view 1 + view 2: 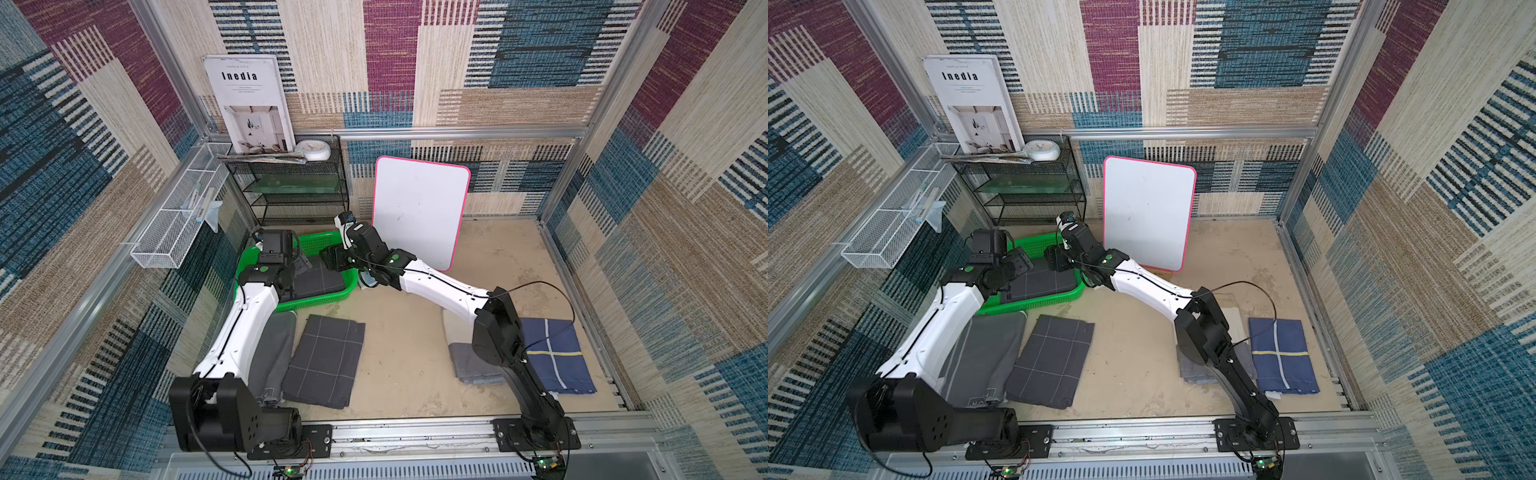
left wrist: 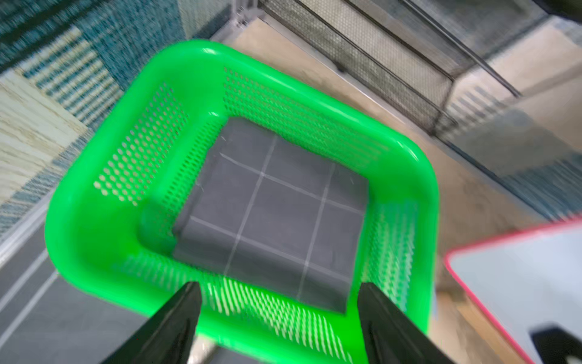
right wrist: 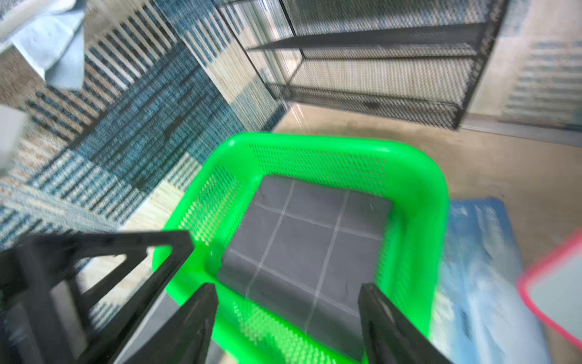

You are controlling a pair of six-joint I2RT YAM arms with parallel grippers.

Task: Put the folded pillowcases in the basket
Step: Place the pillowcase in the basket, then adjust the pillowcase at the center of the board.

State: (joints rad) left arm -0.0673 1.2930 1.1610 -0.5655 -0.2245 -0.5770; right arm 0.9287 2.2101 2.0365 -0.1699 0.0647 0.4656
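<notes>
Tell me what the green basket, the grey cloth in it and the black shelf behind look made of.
Basket: moulded plastic, glossy; shiny highlights on the rounded rim, rows of punched holes.
Pillowcase: woven fabric, matte, possibly cotton; soft folded edges, thin pale grid lines.
Shelf: likely metal mesh, black coated; fine lattice on thin straight bars.

glossy plastic basket point(image 2: 82, 220) — matt cloth pillowcase point(image 2: 277, 214)

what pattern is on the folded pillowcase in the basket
Dark grey with thin white grid lines; the folded pillowcase shows best in the left wrist view.
</notes>
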